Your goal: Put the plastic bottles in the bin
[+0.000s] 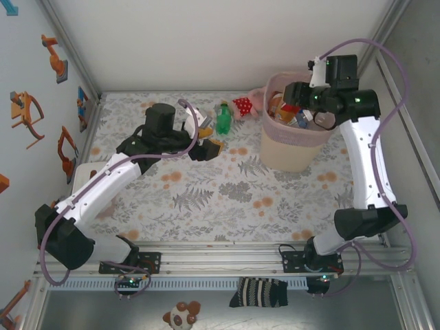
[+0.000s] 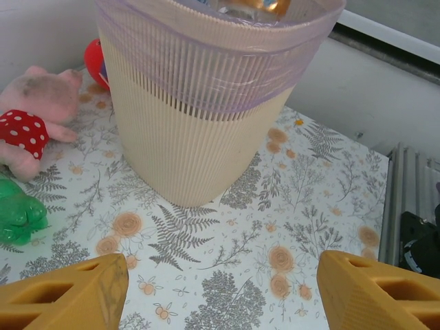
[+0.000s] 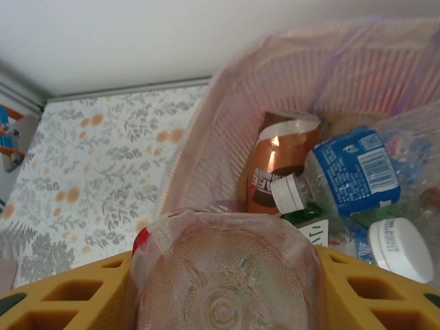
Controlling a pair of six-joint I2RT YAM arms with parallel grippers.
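The bin (image 1: 289, 152) stands on the table (image 1: 206, 199) towards its far right corner, upright, a pale purple liner folded over its rim. Several plastic bottles lie heaped inside; the right wrist view shows a brown-labelled bottle (image 3: 275, 165) leaning against the bin's wall, a blue-labelled bottle (image 3: 350, 172) beside it and a white cap (image 3: 402, 247) lower right.

Directly over the bin's mouth hangs the right gripper (image 1: 304, 115), its yellow fingers (image 3: 75, 289) clamped on either side of a clear bottle (image 3: 227, 275), whose ribbed base faces the wrist camera and which shows a touch of red at one side.

One green bottle (image 1: 223, 118) lies on its side on the table near the far edge, left of the bin and apart from it. Between the two lies a pink plush pig (image 1: 244, 106) in a red, white-dotted garment.

The left gripper (image 1: 208, 139) hovers just beside the green bottle, on its near left side, jaws spread wide with nothing between them, pointed towards the bin.
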